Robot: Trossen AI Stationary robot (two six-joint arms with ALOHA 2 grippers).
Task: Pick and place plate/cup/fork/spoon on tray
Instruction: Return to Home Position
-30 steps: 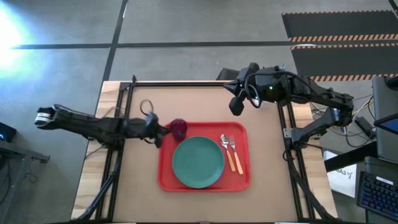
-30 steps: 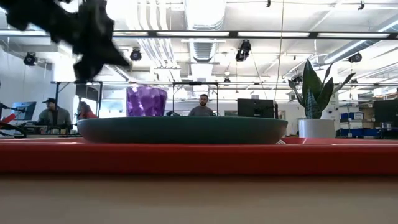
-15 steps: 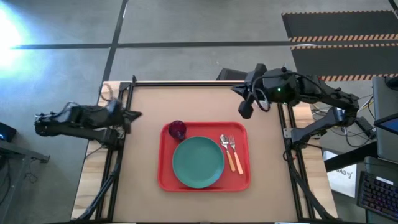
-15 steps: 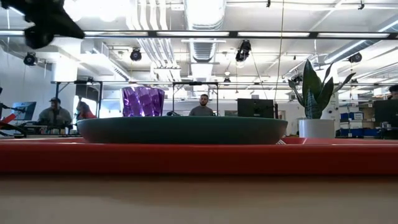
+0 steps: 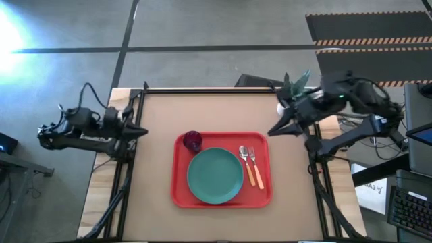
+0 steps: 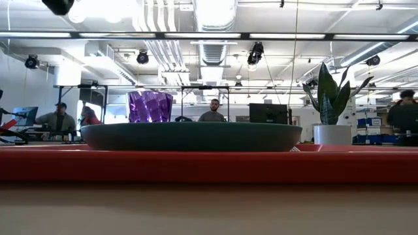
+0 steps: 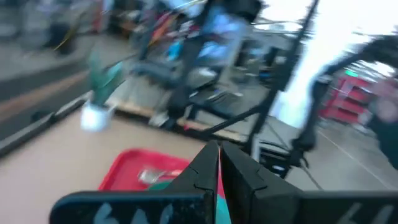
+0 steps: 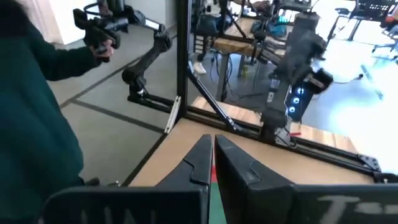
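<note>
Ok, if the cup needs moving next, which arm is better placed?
Left. The cup stands at the tray's left end, nearer the left hand at the table's left edge. The right hand is farther, on the side of the fork and spoon.

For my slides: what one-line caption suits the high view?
Red tray holds teal plate, purple cup, spoon and fork; left gripper and right gripper, both shut, flank it.
</note>
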